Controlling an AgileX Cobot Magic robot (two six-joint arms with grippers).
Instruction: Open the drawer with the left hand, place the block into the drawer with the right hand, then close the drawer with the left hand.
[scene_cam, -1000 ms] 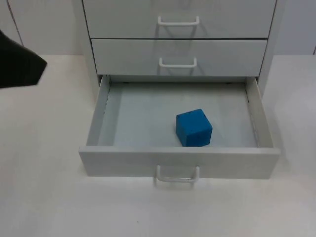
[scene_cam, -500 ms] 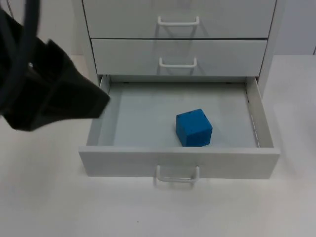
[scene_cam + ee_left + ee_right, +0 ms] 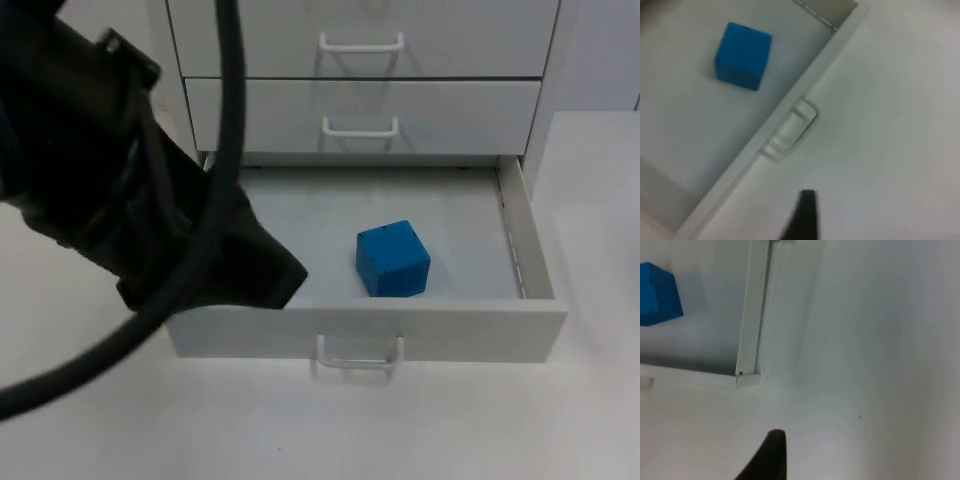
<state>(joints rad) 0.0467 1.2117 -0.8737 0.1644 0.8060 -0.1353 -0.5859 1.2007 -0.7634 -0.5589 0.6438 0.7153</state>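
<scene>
one blue block (image 3: 393, 259) in open drawer (image 3: 365, 328) | left hand (image 3: 801, 216) just outside its front

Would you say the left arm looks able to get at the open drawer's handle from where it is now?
Probably yes. The left tool hovers over bare table just in front of the handle, with nothing between them. The blue block lies inside the drawer, out of the way.

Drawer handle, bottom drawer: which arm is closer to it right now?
Left. The left arm hangs over the open drawer's left front corner, its wrist view taking in the handle and the blue block. The right arm's wrist view looks at the drawer's right front corner, off to the side.
</scene>
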